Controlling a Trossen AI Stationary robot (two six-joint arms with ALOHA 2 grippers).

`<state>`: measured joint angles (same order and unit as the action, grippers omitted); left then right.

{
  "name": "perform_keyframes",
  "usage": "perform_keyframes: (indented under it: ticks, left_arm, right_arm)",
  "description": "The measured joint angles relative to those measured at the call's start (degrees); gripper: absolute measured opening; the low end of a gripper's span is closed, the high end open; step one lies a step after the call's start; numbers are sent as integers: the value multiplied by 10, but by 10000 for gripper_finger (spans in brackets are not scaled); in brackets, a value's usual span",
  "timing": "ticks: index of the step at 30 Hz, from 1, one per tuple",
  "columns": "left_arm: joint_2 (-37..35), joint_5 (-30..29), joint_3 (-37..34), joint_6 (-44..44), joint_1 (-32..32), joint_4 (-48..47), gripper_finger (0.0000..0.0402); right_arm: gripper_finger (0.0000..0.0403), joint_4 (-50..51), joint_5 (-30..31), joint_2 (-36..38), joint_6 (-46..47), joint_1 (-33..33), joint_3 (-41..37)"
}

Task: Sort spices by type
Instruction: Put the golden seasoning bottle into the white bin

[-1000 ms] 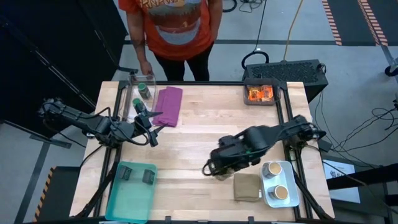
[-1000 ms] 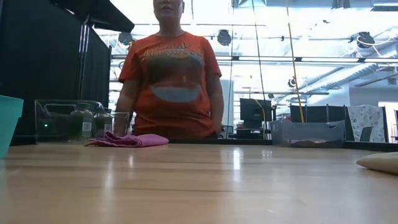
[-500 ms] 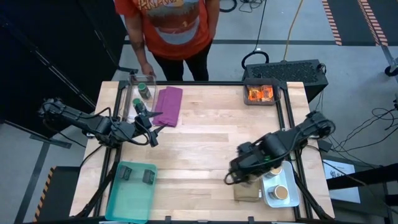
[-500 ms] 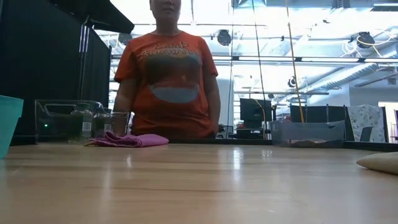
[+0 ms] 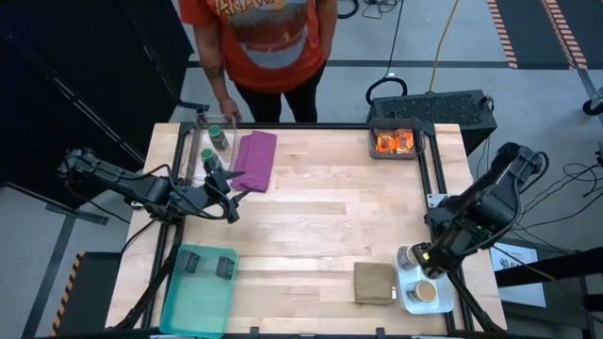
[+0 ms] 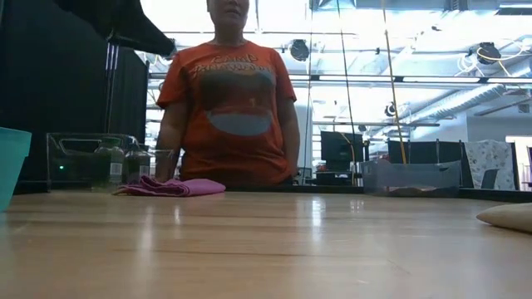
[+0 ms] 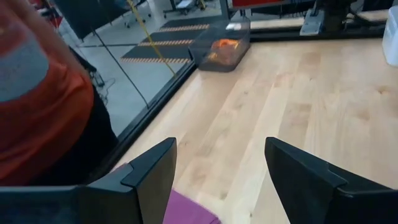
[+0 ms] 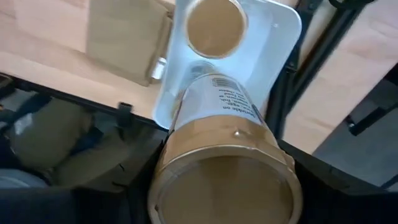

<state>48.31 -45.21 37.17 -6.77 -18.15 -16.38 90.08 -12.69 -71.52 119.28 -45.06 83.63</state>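
Note:
My right gripper (image 5: pixel 419 256) hangs above the far part of the white tray (image 5: pixel 405 299), shut on a round tan-topped cup (image 8: pixel 224 174). Another tan-topped cup (image 5: pixel 426 292) stands in the tray's near part. My left gripper (image 5: pixel 224 193) waits open at the table's left, over the near end of the purple cloth (image 5: pixel 254 160), with nothing between its fingers (image 7: pixel 149 177). A green-lidded jar (image 5: pixel 209 158) stands beside it, and another (image 5: pixel 219 138) sits in a clear bin. Orange packets (image 5: pixel 394 141) lie in a grey bin. Dark blocks (image 5: pixel 224 267) lie in a teal tray (image 5: pixel 193 301). My right gripper comes at the cup from above, pointing steeply down, with the cup's tan top (image 8: pixel 227 186) facing up toward the wrist. The cup's labelled side wall (image 8: pixel 221 99) hangs below, clear of the tray. The cup's wide top hides where the fingers meet it.
A person in an orange shirt (image 5: pixel 259 38) stands at the far edge with a hand (image 5: pixel 226 111) by the clear bin. A folded olive cloth (image 5: pixel 374 282) lies left of the white tray. Bare wood (image 5: pixel 320 217) spreads across the table's middle.
My right gripper has swung from the table's near middle toward the right edge, passing over the olive cloth, and now hangs above the white tray. The person has shifted a little at the far edge.

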Motion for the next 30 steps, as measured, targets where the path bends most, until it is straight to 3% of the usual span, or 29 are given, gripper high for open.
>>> perform_keyframes:
  ticks: [9,16,26,30]
  left_arm:
    - [0,-20,0,1,0,-4,251]
    - [0,-75,10,16,1,-3,251]
    - [0,-76,19,58,1,28,251]
    - [0,-76,19,56,1,20,251]
  right_arm:
    - [246,-3,-42,36,-17,-61,-95]
    - [246,-8,-8,28,-29,-80,-150]
    - [246,-22,-4,27,-26,-80,-160]
    - [246,-34,33,25,-21,-80,-160]
